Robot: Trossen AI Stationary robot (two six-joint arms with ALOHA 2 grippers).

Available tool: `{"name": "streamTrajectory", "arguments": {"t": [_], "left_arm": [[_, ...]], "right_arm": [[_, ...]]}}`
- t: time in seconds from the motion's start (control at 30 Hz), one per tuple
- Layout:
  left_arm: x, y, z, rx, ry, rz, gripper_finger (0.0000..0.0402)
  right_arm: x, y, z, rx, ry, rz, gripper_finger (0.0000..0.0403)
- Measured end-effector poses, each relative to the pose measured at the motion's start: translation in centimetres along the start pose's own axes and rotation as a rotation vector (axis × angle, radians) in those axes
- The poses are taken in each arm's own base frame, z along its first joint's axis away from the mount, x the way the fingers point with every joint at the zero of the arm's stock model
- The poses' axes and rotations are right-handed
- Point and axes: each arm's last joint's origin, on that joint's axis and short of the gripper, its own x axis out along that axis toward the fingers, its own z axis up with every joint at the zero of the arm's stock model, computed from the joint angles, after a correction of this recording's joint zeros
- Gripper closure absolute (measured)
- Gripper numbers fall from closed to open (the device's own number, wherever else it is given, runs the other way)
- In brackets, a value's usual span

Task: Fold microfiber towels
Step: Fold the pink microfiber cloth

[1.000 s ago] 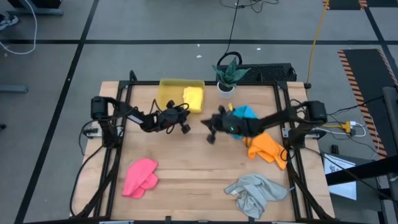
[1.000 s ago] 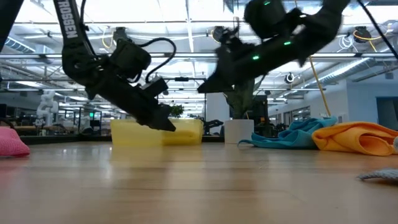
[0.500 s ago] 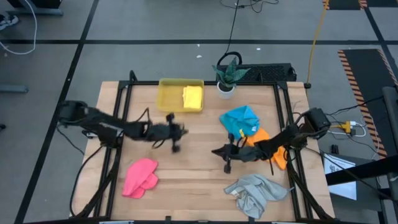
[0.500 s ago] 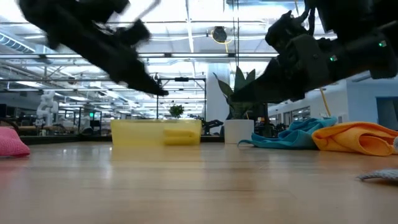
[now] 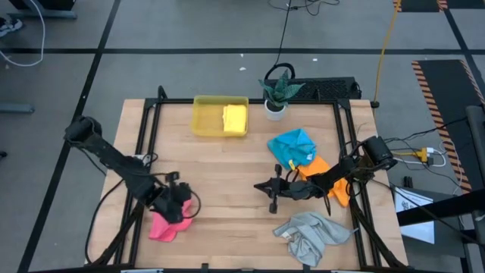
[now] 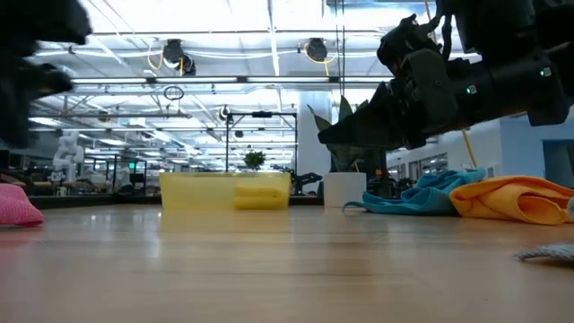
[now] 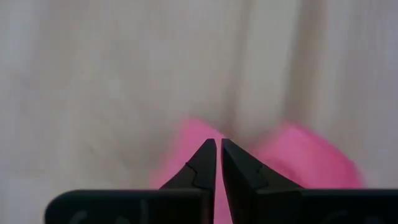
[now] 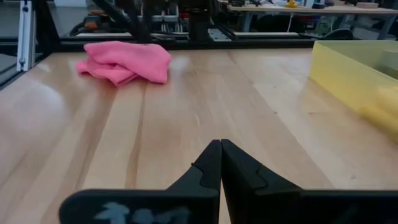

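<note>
A crumpled pink towel (image 5: 163, 226) lies near the table's front left. My left gripper (image 5: 178, 206) hangs above it, pointing steeply down. Its fingers (image 7: 219, 142) are shut and clear of the cloth (image 7: 286, 155). My right gripper (image 5: 258, 186) is shut and held level over the bare middle of the table (image 8: 221, 142). It points toward the pink towel (image 8: 127, 62). Blue (image 5: 294, 145) and orange (image 5: 326, 178) towels lie bunched at the right. A grey one (image 5: 311, 235) lies at the front right. A folded yellow towel (image 5: 235, 119) rests in the yellow tray (image 5: 204, 115).
A potted plant (image 5: 279, 91) stands at the far edge beside the tray. Bare wood stretches between the pink towel and my right gripper. A black frame rail (image 5: 144, 152) runs along each side of the table.
My left gripper has swung from beside the yellow tray toward the table's near left, to above the pink towel, and tipped from a downward slant to steeply down. My right gripper moved toward the near edge and sank, then held still. Both stayed shut.
</note>
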Motion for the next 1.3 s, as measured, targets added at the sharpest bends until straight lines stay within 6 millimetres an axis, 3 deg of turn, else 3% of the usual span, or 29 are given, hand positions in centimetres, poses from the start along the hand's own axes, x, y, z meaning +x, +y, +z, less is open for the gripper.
{"name": "streamTrajectory", "arguments": {"t": [0.2, 0.4, 0.7, 0.9, 1.1, 1.3], "left_arm": [[0.4, -0.6, -2.7, -0.213, 0.238, -0.075, 0.0376], [2.1, 0.4, -4.0, -0.251, 0.173, -0.009, 0.0376], [4.5, 0.6, -0.8, -0.021, -0.264, -0.155, 0.0397], [5.0, 1.4, 2.5, 0.091, -0.424, -0.145, 0.0399], [3.2, 0.7, 4.2, 0.196, -0.331, -0.073, 0.0400], [1.9, -0.2, 2.4, 0.191, -0.066, -0.120, 0.0392]], "right_arm": [[0.0, 0.0, -0.1, -0.023, 0.007, 0.000, 0.0403], [0.1, -0.1, 0.0, -0.065, 0.004, -0.002, 0.0403], [0.5, -1.1, 0.1, -0.034, 0.002, -0.037, 0.0403], [0.4, -0.9, 0.1, -0.020, 0.002, -0.031, 0.0403], [0.2, -0.5, 0.1, -0.013, 0.001, -0.015, 0.0403], [0.2, -0.5, -0.1, 0.030, 0.016, -0.017, 0.0403]]}}
